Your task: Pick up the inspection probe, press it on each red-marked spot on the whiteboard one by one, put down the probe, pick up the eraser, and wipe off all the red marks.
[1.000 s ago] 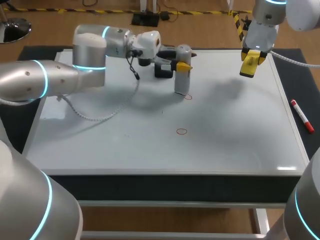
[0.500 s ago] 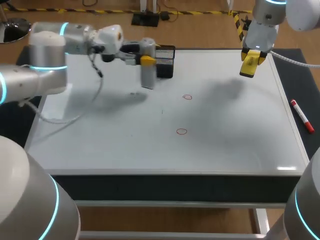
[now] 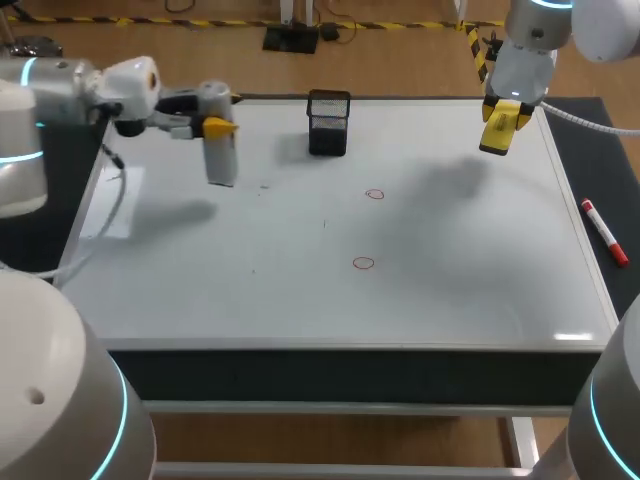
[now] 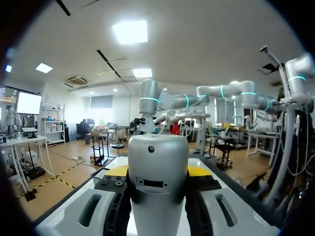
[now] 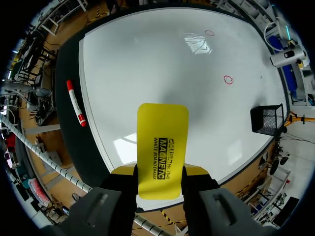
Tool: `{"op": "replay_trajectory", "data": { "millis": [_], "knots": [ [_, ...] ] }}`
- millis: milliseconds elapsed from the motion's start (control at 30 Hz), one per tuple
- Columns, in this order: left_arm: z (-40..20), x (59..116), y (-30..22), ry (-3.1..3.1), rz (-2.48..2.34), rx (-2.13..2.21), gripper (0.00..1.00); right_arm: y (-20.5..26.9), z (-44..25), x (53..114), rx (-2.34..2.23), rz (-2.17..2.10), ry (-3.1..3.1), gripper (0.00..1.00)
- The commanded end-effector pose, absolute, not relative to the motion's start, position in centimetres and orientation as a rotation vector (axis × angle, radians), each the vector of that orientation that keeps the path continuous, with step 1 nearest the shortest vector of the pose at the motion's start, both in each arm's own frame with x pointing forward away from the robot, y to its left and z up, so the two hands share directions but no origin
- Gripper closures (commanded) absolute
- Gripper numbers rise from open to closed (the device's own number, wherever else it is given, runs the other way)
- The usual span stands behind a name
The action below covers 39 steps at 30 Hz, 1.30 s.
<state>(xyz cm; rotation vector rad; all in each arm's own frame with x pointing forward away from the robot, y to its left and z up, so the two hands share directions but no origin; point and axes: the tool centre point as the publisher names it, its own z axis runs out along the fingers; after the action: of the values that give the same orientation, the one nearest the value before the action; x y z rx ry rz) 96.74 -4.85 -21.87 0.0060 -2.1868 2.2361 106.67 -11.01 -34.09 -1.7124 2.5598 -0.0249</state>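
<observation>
left gripper [image 3: 217, 128] clamped on probe [image 3: 221, 162], has swung left across the whiteboard [image 3: 300, 300]. It was beside the mesh basket [image 3: 329, 122] 0.5 s ago and is now over the board's far-left part. Probe is upright, lifted off the surface. Both red circles [image 3: 375, 194] [image 3: 363, 263] unchanged mid-board. right gripper [image 3: 497, 118] hasn't moved, fingers pinching the yellow eraser [image 3: 498, 138] above the far-right area.
</observation>
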Motion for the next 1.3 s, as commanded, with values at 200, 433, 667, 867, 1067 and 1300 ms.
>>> {"op": "replay_trajectory", "data": {
  "millis": [200, 433, 667, 867, 1067, 1300],
  "knots": [
    [-21.4, 94.5, -2.9, -2.388, 2.389, 0.748, 1.0, -11.1, -34.0, 106.7, -1.717, -0.028, 2.559, 1.0],
    [-21.3, 95.5, -2.9, -2.423, 2.406, 0.88, 1.0, -11.1, -34.0, 106.7, -1.717, -0.028, 2.559, 1.0],
    [-20.2, 96.6, -3.5, -2.429, 2.428, 0.593, 1.0, -11.1, -34.0, 106.7, -1.717, -0.028, 2.559, 1.0],
    [-20.3, 97.0, -3.1, -2.442, 2.389, 0.51, 1.0, -11.1, -34.0, 106.7, -1.717, -0.028, 2.559, 1.0],
    [-20.3, 97.0, -3.1, -2.442, 2.389, 0.51, 1.0, -11.1, -34.0, 106.7, -1.717, -0.028, 2.559, 1.0],
    [-20.3, 97.0, -3.1, -2.442, 2.389, 0.51, 1.0, -7.1, -33.5, 104.3, -1.915, -0.032, 2.427, 1.0]
  ]
}}
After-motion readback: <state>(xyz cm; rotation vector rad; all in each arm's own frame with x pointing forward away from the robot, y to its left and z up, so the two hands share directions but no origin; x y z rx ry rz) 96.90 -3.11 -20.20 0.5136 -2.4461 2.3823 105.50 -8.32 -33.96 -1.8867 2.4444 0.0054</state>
